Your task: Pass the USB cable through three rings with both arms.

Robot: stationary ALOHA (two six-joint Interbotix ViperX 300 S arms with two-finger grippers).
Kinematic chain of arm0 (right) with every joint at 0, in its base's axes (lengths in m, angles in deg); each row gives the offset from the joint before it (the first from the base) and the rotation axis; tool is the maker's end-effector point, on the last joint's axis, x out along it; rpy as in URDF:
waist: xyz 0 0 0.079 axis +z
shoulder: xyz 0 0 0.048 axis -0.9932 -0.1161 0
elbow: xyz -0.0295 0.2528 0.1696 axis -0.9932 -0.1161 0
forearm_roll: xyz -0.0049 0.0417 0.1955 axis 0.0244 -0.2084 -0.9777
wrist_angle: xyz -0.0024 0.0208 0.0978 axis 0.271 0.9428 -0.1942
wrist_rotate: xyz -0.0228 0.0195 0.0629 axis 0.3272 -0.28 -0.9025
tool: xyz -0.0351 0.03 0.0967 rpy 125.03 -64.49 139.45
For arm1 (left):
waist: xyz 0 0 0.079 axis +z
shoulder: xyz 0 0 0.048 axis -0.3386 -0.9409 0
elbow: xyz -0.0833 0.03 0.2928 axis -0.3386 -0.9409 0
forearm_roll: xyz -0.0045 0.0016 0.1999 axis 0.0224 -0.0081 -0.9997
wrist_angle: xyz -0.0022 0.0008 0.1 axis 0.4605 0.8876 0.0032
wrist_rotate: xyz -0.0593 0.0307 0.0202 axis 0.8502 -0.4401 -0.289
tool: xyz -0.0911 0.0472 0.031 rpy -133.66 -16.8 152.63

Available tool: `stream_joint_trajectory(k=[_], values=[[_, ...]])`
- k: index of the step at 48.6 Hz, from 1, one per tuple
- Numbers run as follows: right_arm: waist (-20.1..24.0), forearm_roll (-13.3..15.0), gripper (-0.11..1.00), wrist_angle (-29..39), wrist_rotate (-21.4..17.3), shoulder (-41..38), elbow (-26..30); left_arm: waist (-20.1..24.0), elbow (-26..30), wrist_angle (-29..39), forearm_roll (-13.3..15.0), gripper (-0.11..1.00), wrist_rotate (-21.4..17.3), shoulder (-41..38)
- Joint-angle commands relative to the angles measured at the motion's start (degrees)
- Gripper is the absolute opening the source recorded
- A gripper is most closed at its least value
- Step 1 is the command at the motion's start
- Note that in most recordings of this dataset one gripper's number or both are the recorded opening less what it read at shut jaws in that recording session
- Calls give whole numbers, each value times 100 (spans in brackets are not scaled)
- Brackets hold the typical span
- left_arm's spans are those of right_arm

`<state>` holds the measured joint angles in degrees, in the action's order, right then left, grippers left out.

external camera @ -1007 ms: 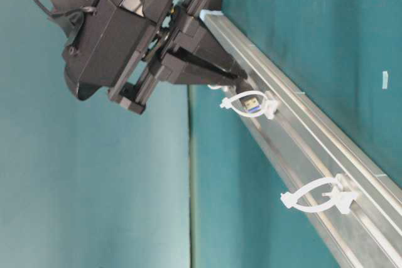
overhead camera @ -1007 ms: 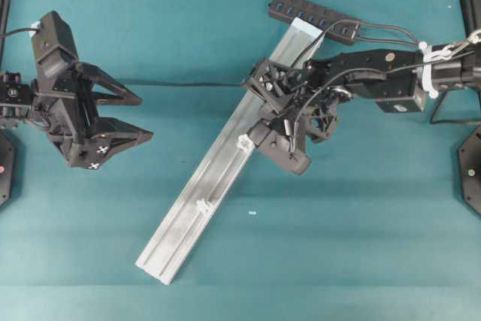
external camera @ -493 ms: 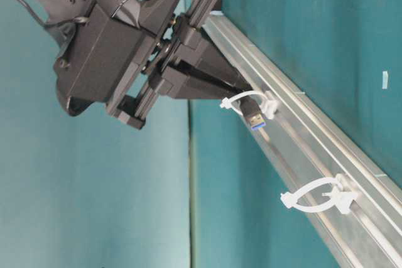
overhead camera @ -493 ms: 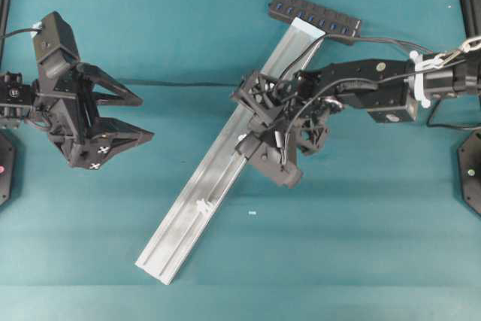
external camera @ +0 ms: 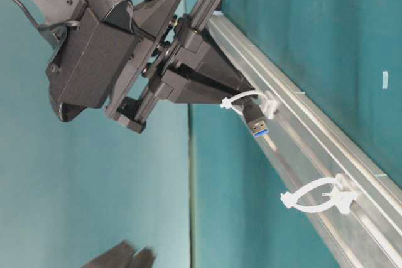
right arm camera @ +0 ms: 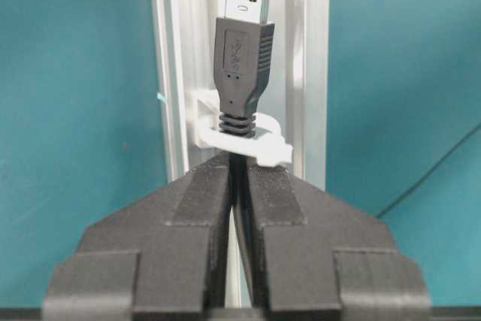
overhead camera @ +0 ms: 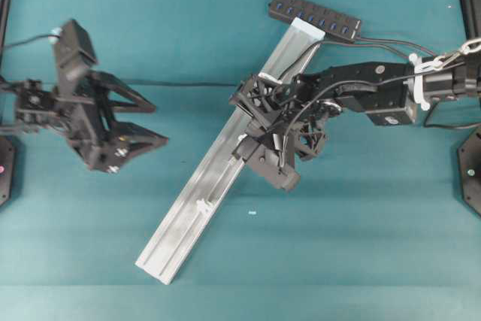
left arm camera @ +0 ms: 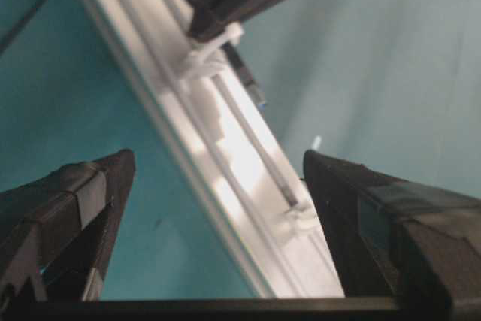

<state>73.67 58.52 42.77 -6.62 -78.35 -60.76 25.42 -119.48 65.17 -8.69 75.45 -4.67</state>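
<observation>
My right gripper (right arm camera: 239,159) is shut on the black USB cable just behind its plug (right arm camera: 242,58). The plug has gone through a white ring (right arm camera: 259,144) on the aluminium rail (overhead camera: 194,202) and pokes out past it, blue tongue forward (external camera: 257,123). Further down the rail, another ring (external camera: 314,197) stands with nothing in it. The right gripper (overhead camera: 244,139) covers the rail's middle, and a white ring partly shows at the gripper's upper edge. My left gripper (overhead camera: 160,124) is open, left of the rail and apart from it. Its wrist view frames the rail, the threaded ring (left arm camera: 204,56) and the lower ring (left arm camera: 302,217).
A black multi-port hub (overhead camera: 316,16) lies at the rail's far end, with the cable running from it along the right arm. A thin black cord (overhead camera: 180,84) crosses the teal cloth behind the left gripper. A small white scrap (overhead camera: 252,213) lies right of the rail.
The right gripper has pushed the plug through the ring, down the rail. The left arm has moved right toward the rail, and its fingertips now show at the bottom of the table-level view.
</observation>
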Motion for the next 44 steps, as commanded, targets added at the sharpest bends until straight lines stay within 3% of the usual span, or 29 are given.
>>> stream_joint_trajectory(k=[1, 22, 44], values=[[-44, -26, 6, -26, -62, -18, 44, -114, 211, -299, -9, 97, 18, -352], [-70, -26, 6, -26, -62, -18, 62, -53, 1090, -510, -9, 97, 114, -2136], [-70, -26, 6, -35, -62, -18, 70, -88, 1538, -923, -9, 97, 571, -2936]])
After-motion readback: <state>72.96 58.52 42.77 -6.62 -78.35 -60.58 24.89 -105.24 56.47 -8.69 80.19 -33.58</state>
